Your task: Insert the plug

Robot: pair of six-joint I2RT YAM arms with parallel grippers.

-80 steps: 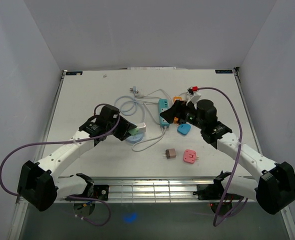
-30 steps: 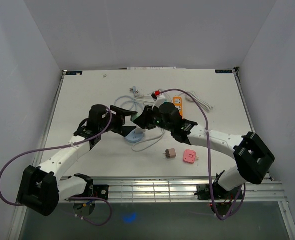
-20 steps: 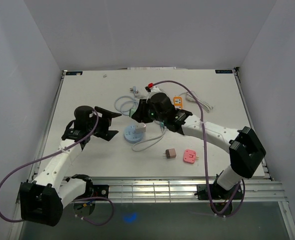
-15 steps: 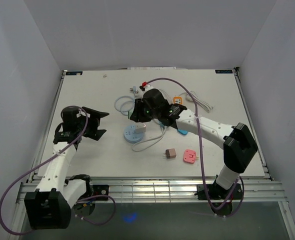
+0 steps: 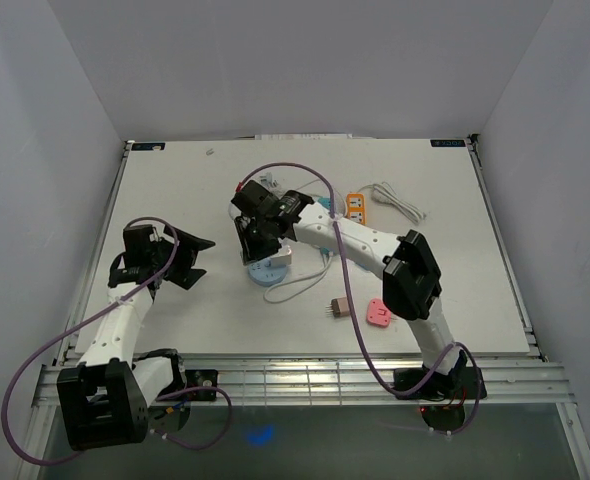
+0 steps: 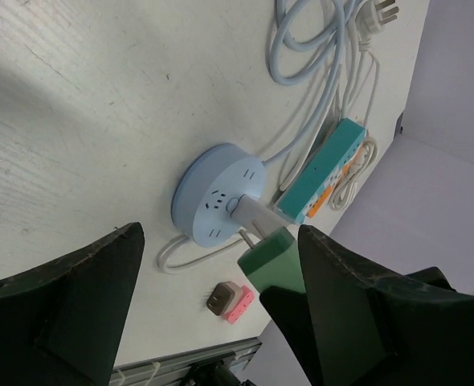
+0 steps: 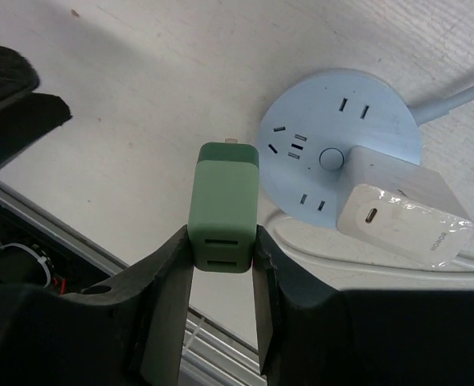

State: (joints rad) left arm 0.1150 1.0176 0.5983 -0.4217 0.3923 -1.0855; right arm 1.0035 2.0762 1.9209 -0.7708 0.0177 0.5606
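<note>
Spare plugs: a brown block [image 5: 341, 308] and a pink one [image 5: 379, 313] are lying towards the near edge, right of centre, both small, boxy, matt plastic.
Left gripper [image 5: 200, 260]: is hanging near the left edge with fingers spread and nothing between them, having backed away from the hub within the last second.
Round hub [image 7: 357, 104]: is sitting around mid-desk, a smooth pale-blue disc with slot pairs round its face and a central button. A glossy white charger [image 7: 402, 213] is already occupying one side.
Right gripper [image 7: 223, 233]: having swung across from the right side, is clamping the green plug [image 7: 223, 201], a rounded matt block, close beside the hub's free slots and not yet seated.
Meaning: the right arm is now doing the job, and insertion is likely waiting only on lining the prongs up.
Teal strip [image 6: 325, 165]: is lying beyond the hub, long and hard-edged, with looped cable [image 6: 309, 48] curling towards the far edge.
</note>
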